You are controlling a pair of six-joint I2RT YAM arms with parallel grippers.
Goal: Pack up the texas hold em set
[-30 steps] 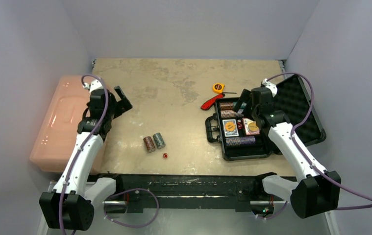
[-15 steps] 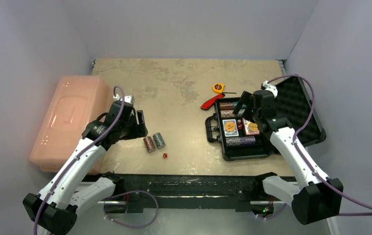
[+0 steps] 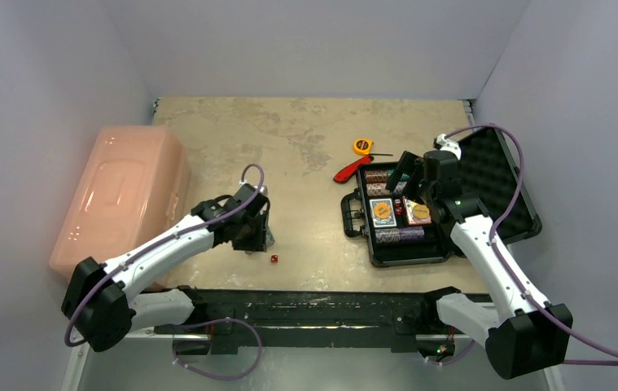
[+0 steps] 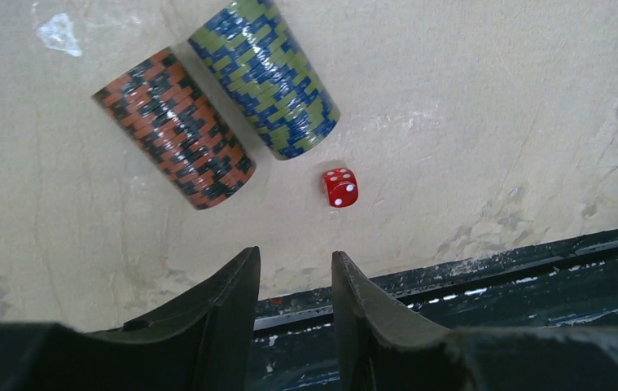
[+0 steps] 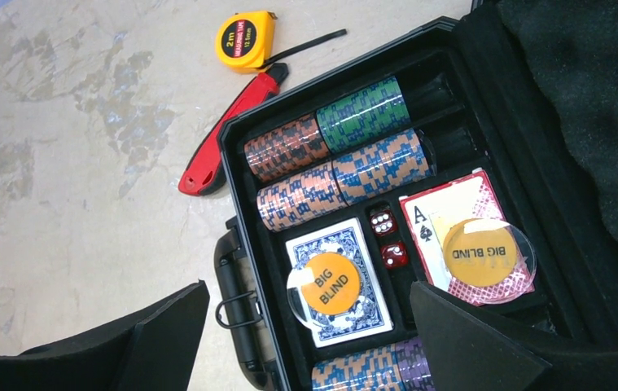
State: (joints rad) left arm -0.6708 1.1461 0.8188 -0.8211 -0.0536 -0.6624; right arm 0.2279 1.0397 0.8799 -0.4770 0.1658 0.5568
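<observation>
Two rolls lie loose on the table point(image 3: 305, 138) by my left arm: the orange roll point(image 4: 173, 129) and the green roll point(image 4: 263, 77), on their sides, side by side, touching or nearly so. One red die point(image 4: 339, 186) sits just beside the green roll's near end, apart from it, between the rolls and the black rail point(image 4: 493, 277) along the table's near edge. My left gripper point(image 4: 293, 259) hangs close by the rolls, released, with a narrow gap and nothing in it. There's bare table right of the die; the pink bin point(image 3: 118, 195) stands well apart at the left edge. On the right, the case point(image 5: 236, 163) lies with its foam lid point(image 5: 582, 98) thrown back toward the right wall and its handle point(image 5: 236, 305) facing mid-table. My right gripper point(image 5: 307, 287) hovers over it, spread wide and empty. Inside I see packed rolls point(image 5: 338, 151) in the far slots, two dice point(image 5: 383, 221) in the centre, and a blue deck point(image 5: 342, 236) and an ace deck point(image 5: 452, 199) either side, each under a clear disc point(image 5: 330, 283). The tape measure point(image 5: 244, 41) and red tool point(image 5: 228, 134) lie just off the case's far left corner; whether the tool touches the rim, I can't tell.
</observation>
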